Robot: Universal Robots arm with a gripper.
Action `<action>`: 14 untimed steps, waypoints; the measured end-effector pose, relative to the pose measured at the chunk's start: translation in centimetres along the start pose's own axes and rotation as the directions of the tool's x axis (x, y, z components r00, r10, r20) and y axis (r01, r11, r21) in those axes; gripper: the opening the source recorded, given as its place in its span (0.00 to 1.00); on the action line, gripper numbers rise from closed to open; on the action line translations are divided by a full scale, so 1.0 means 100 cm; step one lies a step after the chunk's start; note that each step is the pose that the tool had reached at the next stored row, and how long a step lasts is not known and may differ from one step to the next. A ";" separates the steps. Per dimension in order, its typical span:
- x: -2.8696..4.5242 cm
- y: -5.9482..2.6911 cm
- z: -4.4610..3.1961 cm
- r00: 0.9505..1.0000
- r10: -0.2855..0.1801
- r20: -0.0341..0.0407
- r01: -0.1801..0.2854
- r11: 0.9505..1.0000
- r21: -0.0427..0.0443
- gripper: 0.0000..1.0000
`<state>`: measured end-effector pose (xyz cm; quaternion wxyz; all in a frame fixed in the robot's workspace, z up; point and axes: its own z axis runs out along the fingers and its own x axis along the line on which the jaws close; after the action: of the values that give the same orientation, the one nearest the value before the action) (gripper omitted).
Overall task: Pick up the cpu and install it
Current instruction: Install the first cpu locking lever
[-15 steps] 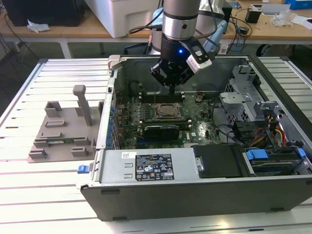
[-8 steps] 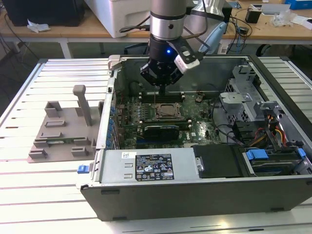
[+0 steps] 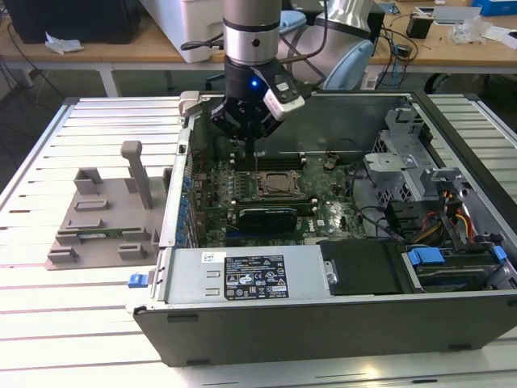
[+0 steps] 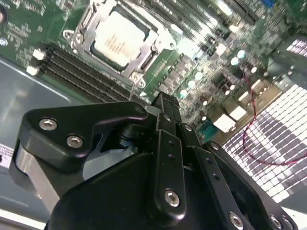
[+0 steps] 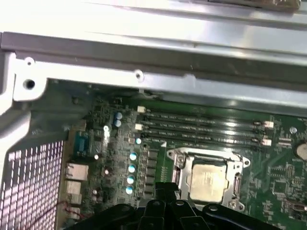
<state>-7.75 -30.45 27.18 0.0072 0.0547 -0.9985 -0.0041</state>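
- The cpu point(image 4: 117, 40) already lies in the motherboard socket point(image 4: 144, 61), its silver-grey top framed by the metal retention bracket; in the first wrist view it sits in the same frame point(image 5: 207, 180), just beside the row of memory slots point(image 5: 206, 129).
- The gripper point(image 4: 165, 108) hangs above the motherboard inside the open computer case point(image 3: 323, 307), close to the socket in the exterior view point(image 3: 249, 133). Its fingers look drawn together with nothing between them (the tips are partly hidden by the gripper's own body, so a thin gap cannot be ruled out).
- Judged risk: if the chip is not fully level in the socket, any downward press could bend the contacts beneath it; whether it lies flat cannot be told from these views.
- Judged risk: the socket frame and its lever stand near the fingertips, so a sideways drift could snag the bracket or nudge the chip out of alignment.
- Judged risk: the capacitors point(image 5: 132, 168) and the memory slots crowd the socket, and the case wall point(image 5: 158, 57) is close to the arm, so a careless lift or swing could strike them.
- The grey fixture tray point(image 3: 101, 222) sits on the worktop point(image 3: 81, 339) well apart from the case, on the exterior view's left.
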 end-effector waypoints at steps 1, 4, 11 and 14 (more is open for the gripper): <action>0.0003 0.0015 0.0003 1.000 0.000 0.000 0.000 1.000 -0.003 0.11; -0.0003 0.0097 0.0021 1.000 0.000 0.001 0.000 1.000 -0.011 0.11; -0.0107 0.0181 0.0028 1.000 0.000 0.001 0.000 1.000 -0.012 0.11; -0.0217 0.0172 0.0030 1.000 0.000 0.001 0.000 1.000 -0.012 0.11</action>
<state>-5.78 -28.50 26.87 0.0073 0.0547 -0.9984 -0.0101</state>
